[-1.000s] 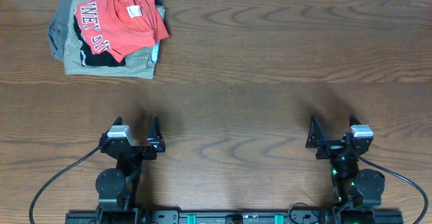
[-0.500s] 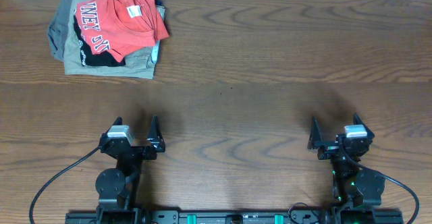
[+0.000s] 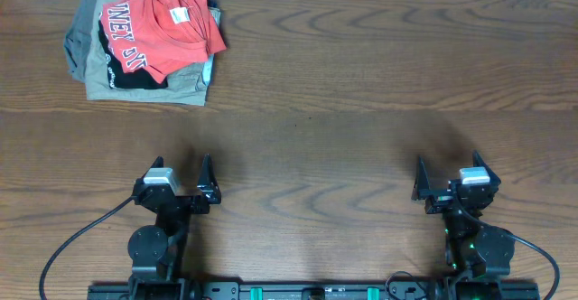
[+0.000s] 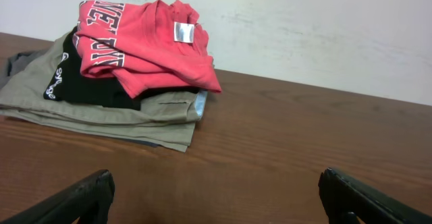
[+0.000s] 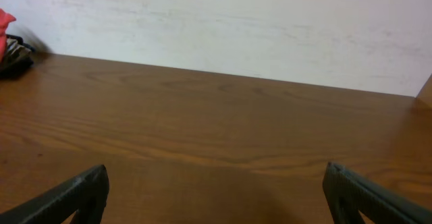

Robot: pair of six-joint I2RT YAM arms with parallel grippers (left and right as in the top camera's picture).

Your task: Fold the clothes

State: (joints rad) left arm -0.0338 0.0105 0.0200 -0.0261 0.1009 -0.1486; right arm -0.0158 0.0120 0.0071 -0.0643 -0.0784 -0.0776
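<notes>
The red-orange T-shirt with white block lettering and a small neck label lies crumpled on top of a pile at the table's far left corner. It also shows in the left wrist view, and a sliver shows at the right wrist view's left edge. My left gripper is open and empty near the front edge, far from the pile; its fingers frame bare wood. My right gripper is open and empty at the front right.
Under the shirt lie a black garment with white print and khaki/grey folded garments, also in the left wrist view. A white wall runs along the table's far edge. Cables trail from both grippers.
The right gripper has shifted slightly; the left arm and the pile of clothes have not moved.
</notes>
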